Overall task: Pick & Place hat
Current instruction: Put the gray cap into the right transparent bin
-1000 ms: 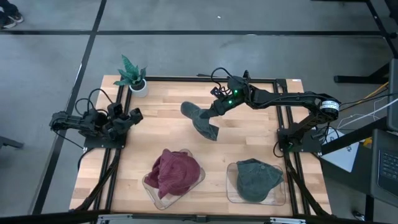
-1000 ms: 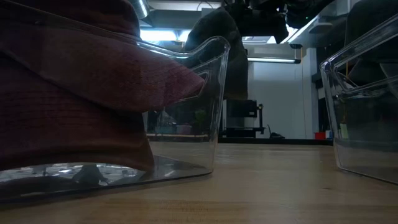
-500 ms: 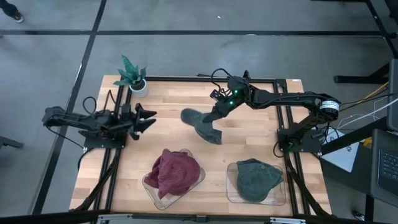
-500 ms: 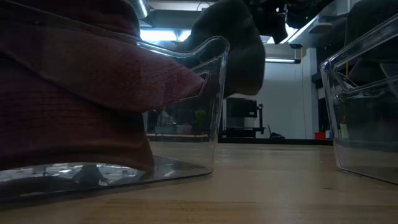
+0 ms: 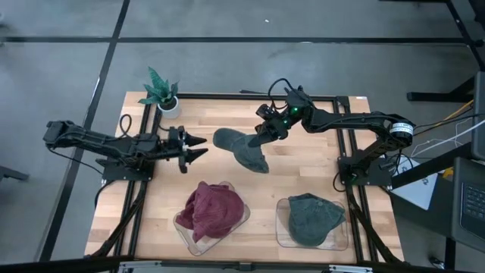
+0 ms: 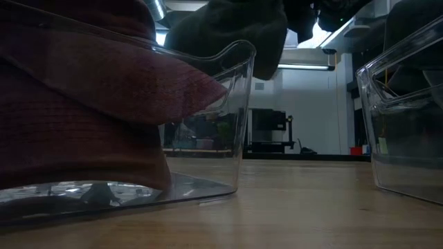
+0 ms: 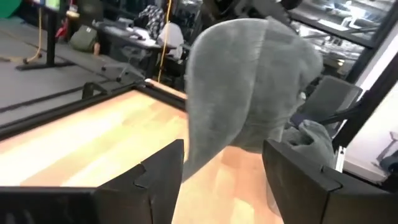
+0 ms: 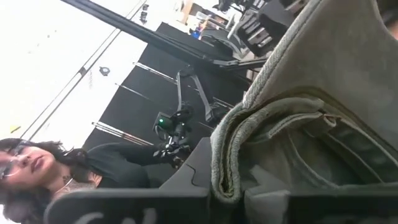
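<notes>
A grey hat (image 5: 238, 149) hangs lifted above the middle of the table, held at its right end by my right gripper (image 5: 267, 131), which is shut on it. In the low view the hat (image 6: 228, 28) shows high up, clear of the wood. My left gripper (image 5: 194, 149) is open just left of the hat and points at it. In the left wrist view the hat (image 7: 249, 87) fills the space ahead of the gripper (image 7: 224, 177), beyond its spread fingers, and touches neither. My right gripper pinches the grey hat's folded edge (image 8: 239, 155) between its two fingers; several layers of cloth bunch there. The fingers come from the table's right side, pointing level. The hat hangs lifted clear below and to the left of the fingers, slack.
A dark red hat (image 5: 214, 209) fills a clear tray (image 5: 186, 227) at the near edge. A grey-green hat (image 5: 311, 218) lies in a second clear tray (image 5: 282, 227) to its right. A small potted plant (image 5: 161, 92) stands at the far left corner. Bare wood lies under the hanging hat.
My left arm has stretched out from the table's left edge toward the hat, ending just short of it. My right gripper has raised the hat and carried it a little toward the left; in the low view the hat has risen and shifted left.
</notes>
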`<control>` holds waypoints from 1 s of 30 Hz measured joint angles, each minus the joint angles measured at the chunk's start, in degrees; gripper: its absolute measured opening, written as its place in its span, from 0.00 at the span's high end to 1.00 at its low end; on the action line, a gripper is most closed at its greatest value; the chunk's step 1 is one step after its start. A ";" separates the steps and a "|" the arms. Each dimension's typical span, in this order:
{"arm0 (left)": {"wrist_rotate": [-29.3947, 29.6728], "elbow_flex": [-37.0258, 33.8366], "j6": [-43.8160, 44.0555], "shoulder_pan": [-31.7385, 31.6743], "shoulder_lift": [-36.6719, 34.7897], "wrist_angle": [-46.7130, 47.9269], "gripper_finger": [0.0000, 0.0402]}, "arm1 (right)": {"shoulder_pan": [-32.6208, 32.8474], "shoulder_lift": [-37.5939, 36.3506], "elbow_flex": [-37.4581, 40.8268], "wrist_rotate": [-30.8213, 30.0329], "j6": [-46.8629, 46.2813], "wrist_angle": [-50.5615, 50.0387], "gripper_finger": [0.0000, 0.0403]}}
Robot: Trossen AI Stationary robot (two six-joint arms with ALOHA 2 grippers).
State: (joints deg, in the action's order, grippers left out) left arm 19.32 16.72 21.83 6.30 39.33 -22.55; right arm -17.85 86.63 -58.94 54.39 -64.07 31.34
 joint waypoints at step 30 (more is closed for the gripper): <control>-21.03 3.01 5.03 -11.32 20.99 -22.66 0.67 | 0.00 0.00 0.00 2.88 0.05 5.79 0.98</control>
State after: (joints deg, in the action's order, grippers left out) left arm -1.71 19.73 26.87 -5.02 60.32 -45.20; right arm -17.85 86.63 -58.94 57.26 -64.01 37.13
